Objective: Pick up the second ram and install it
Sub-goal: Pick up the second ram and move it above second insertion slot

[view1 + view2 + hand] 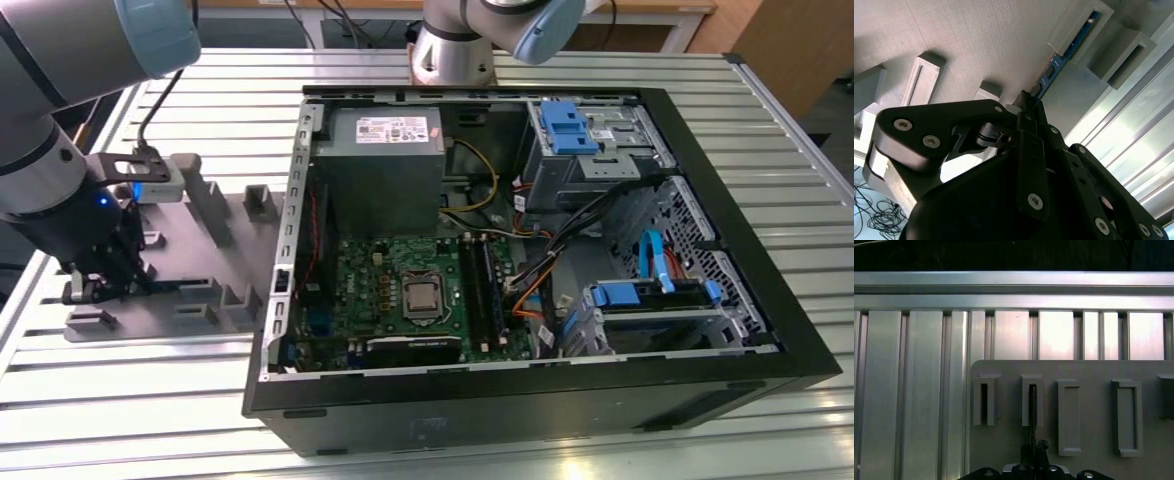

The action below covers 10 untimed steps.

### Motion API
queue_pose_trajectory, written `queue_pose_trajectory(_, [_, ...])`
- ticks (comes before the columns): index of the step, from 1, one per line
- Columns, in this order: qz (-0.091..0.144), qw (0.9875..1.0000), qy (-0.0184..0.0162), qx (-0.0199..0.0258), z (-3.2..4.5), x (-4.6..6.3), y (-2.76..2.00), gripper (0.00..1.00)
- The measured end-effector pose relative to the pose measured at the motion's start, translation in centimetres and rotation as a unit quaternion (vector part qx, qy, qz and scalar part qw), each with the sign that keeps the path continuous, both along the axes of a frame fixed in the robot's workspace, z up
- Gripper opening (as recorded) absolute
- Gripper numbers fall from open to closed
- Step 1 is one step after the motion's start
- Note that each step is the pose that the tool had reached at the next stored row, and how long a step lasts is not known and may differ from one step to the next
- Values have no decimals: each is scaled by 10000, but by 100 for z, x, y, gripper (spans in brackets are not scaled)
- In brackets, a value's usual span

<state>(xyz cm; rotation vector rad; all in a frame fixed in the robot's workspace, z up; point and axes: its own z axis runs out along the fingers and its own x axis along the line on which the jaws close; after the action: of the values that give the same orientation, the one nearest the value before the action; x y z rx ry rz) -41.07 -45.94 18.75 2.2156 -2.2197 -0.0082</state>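
Looks like a robot lab or a workshop, not a home. Has a big table [787,130] made of shiny metal slats, with a thick grey robot arm [54,150] standing on it. Shows an open computer case [534,410] lying flat in the middle, its green board [360,270] in plain sight. Keeps a grey plastic tray [187,300] full of slots at the exterior view's left, just beside the case. In the second wrist view, holds the second ram [1050,70] in one slot. Has loose black cables [340,15] and brown wood desks [667,12] far behind the table.
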Motion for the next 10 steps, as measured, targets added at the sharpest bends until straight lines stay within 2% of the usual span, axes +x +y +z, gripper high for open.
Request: queue_pose_trajectory(10, [0,10000,0,0,23,0,0,14])
